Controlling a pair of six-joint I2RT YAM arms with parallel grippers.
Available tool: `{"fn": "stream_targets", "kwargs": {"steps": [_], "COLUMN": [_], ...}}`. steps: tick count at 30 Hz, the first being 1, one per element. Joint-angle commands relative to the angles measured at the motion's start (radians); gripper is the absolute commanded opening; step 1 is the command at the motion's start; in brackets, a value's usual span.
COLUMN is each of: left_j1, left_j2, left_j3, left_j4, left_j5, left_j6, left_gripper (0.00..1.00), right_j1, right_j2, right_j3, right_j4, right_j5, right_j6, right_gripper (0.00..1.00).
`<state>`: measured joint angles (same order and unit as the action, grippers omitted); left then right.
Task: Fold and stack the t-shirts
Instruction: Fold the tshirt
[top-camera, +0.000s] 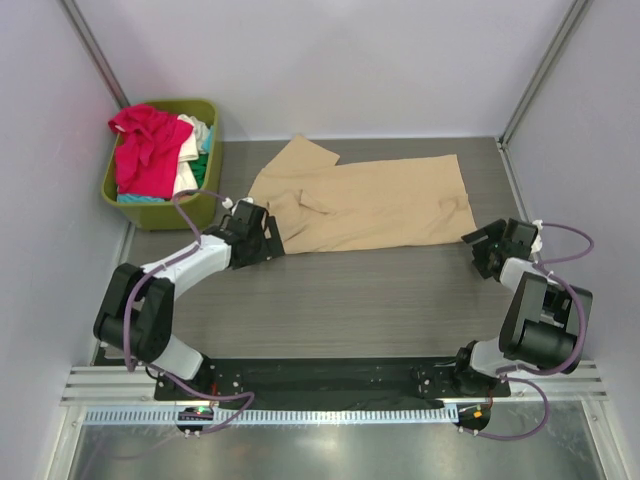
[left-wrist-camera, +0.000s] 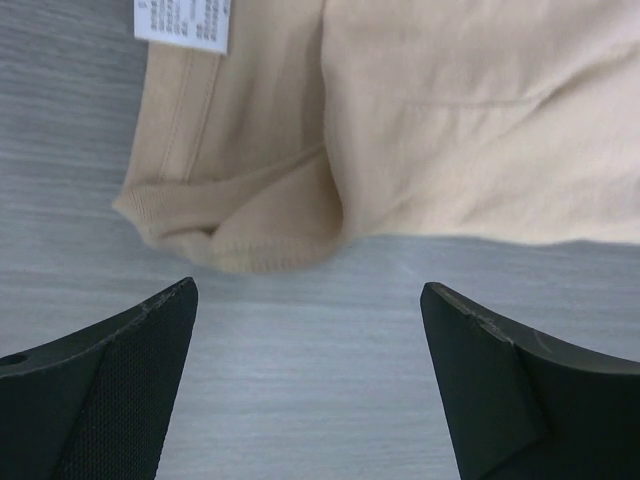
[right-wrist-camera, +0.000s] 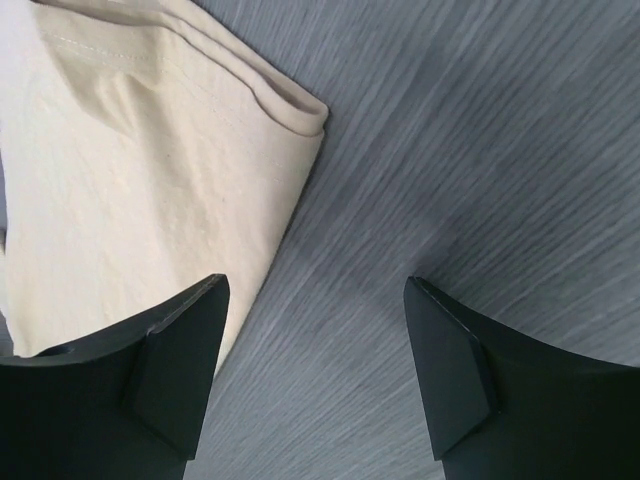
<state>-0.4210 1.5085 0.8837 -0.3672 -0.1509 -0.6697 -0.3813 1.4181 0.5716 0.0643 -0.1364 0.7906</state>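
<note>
Top external view: shows soft tan t-shirt (top-camera: 370, 205) spread on grey wood-grained table (top-camera: 350, 300), a little wrinkled, one sleeve pointing to far side. Shows also left hand (top-camera: 268, 238) near collar end and right hand (top-camera: 478, 245) just beside hem corner, both released, black wedge-shaped fingers wide apart, grasping nothing. Left wrist view: finds thick stitched collar edge, curled over, and white label (left-wrist-camera: 182, 22). At far left, holds olive plastic basket (top-camera: 208, 205) with crumpled pink-red shirt (top-camera: 140, 150), cream-white shirt (top-camera: 188, 150), teal shirt (top-camera: 140, 198).

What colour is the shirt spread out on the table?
The t-shirt is plain tan, clearest in the top external view.
</note>
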Motion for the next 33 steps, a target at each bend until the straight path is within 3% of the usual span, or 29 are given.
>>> {"fn": "stream_targets", "kwargs": {"steps": [1, 9, 14, 26, 33], "left_j1": [0.051, 0.178, 0.287, 0.229, 0.214], "left_j2": [0.031, 0.15, 0.188, -0.131, -0.056], "left_j3": [-0.003, 0.052, 0.084, -0.158, -0.207], "left_j4": [0.149, 0.157, 0.157, 0.183, 0.304], "left_j5": [0.039, 0.043, 0.143, 0.051, 0.093], "left_j6": [-0.05, -0.045, -0.077, -0.108, -0.134], "left_gripper": [0.93, 0.89, 0.83, 0.82, 0.78], "right_j1": [0.004, 0.005, 0.005, 0.016, 0.03], "right_j2": [0.042, 0.128, 0.142, 0.157, 0.182], "right_j3": [0.02, 0.06, 0.063, 0.043, 0.043], "right_j4": [0.06, 0.08, 0.085, 0.12, 0.137], "right_j5": [-0.016, -0.032, -0.034, -0.026, -0.023], "right_j6": [0.007, 0.01, 0.007, 0.009, 0.01], "right_gripper": [0.77, 0.71, 0.7, 0.66, 0.51]}}
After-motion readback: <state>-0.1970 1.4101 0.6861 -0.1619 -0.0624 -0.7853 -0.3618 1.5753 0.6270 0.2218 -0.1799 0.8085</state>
